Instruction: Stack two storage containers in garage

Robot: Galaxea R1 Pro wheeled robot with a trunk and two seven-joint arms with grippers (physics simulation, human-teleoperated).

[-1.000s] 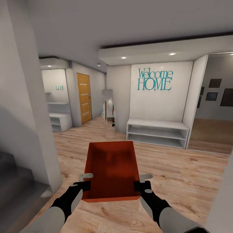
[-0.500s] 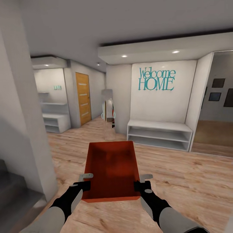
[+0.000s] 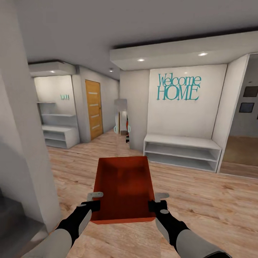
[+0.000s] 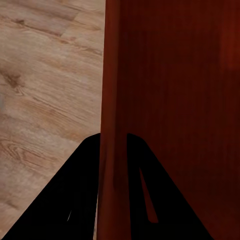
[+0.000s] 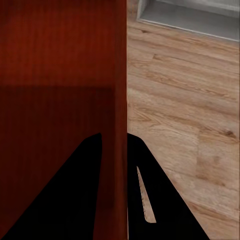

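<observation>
I carry one orange-red storage container (image 3: 123, 188) level in front of me, above a light wood plank floor (image 3: 208, 204). My left gripper (image 3: 96, 202) is shut on its left wall, and my right gripper (image 3: 153, 201) is shut on its right wall. In the left wrist view the thin wall (image 4: 112, 125) runs between the two black fingers (image 4: 75, 200). In the right wrist view the same grip shows on the opposite wall (image 5: 122, 100), with black fingers (image 5: 155, 200) on either side. The bin is empty inside. The second container is out of view.
A white low shelf (image 3: 182, 150) stands under a wall with teal "Welcome HOME" lettering (image 3: 178, 87). A white pillar (image 3: 21, 143) is close on the left. A wooden door (image 3: 94, 109) and another white shelf unit (image 3: 57, 134) lie down the hallway. An opening (image 3: 243, 143) lies at the right.
The whole view has shifted: the shelf and lettering slid right and grew slightly, the pillar slid left. The container and both grippers keep the same place in the picture.
</observation>
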